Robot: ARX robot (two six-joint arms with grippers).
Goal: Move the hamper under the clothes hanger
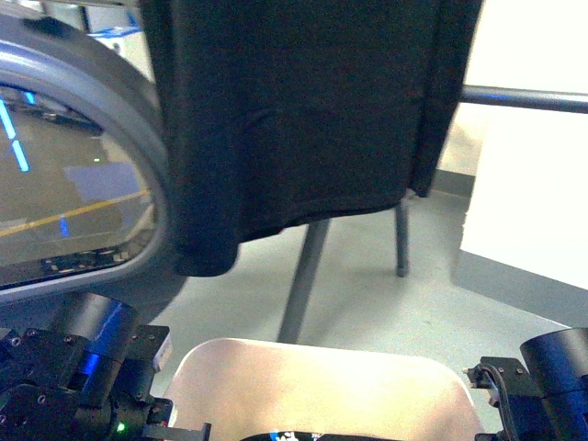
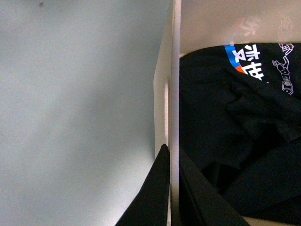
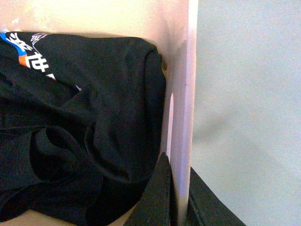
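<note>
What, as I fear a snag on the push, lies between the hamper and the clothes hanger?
No loose thing shows on the floor between the hamper and the clothes hanger. Its near leg stands just beyond the hamper's rim, and the black garment hangs above.

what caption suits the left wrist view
Left gripper clamped on the rim of the beige plastic hamper, black printed clothing inside.

- At 12 o'clock, just beyond the beige rectangular plastic hamper (image 1: 322, 386), a slanted leg of the dark grey metal garment rack (image 1: 304, 276) stands in the way; a second leg stands at 1 o'clock.
- Bare pale grey floor (image 1: 367, 294) lies open between those legs.
- A hanging black cloth garment (image 1: 303, 119) fills the upper room at 12 o'clock.
- A dark grey round-doored dryer (image 1: 83, 165) blocks 9 to 10 o'clock.
- A white wall panel (image 1: 524, 193) closes off 1 to 2 o'clock.
</note>
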